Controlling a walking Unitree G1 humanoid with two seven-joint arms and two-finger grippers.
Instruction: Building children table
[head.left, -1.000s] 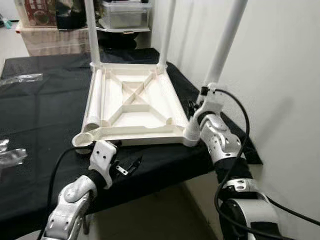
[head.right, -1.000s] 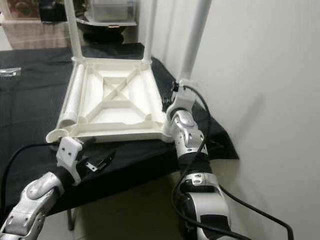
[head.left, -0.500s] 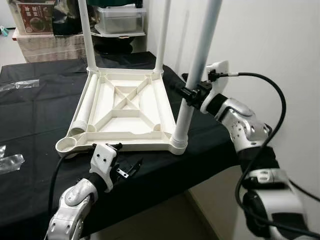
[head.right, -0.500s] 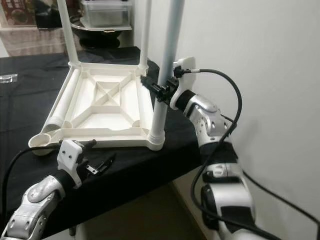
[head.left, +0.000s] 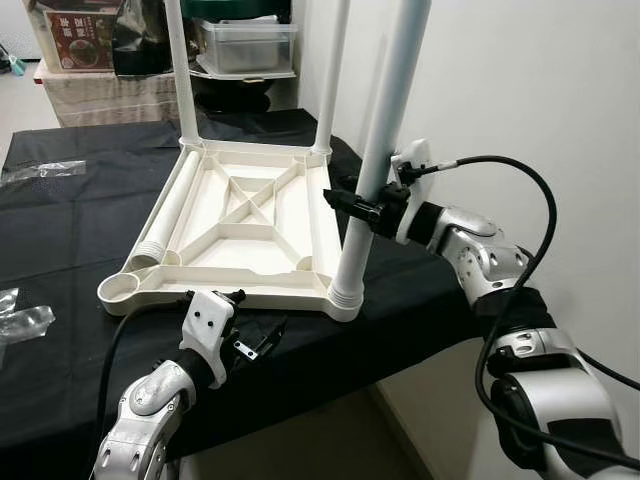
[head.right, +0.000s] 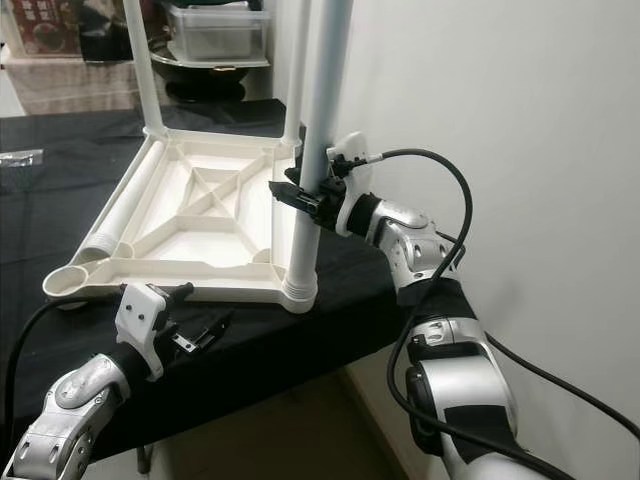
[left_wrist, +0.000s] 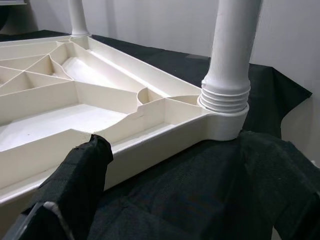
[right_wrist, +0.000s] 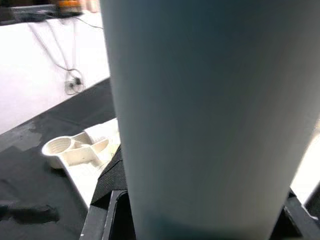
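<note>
The white children's table top (head.left: 230, 284) lies upside down on a black-clothed table (head.left: 70, 230). Two legs (head.left: 180, 70) stand at its far corners and a third leg (head.left: 385, 110) stands in the near right corner. My right gripper (head.left: 362, 207) is shut on that near right leg at about mid height; in the right wrist view the leg (right_wrist: 200, 115) sits between the fingers (right_wrist: 107, 215). A loose leg (head.left: 170, 215) lies inside the top along its left side, behind an open corner socket (head.left: 123, 291). My left gripper (head.left: 252, 325) hovers open just before the front rim, holding nothing.
A white wall runs close along the right side. Crumpled clear plastic bags (head.left: 45, 170) lie on the cloth at the left. Boxes and a clear bin (head.left: 245, 40) stand behind the table. The cloth's front edge (head.left: 330, 370) drops off just under my left gripper.
My right gripper has risen from the base of the near right leg to mid height and closed on it. The view has shifted. My left gripper has barely moved.
</note>
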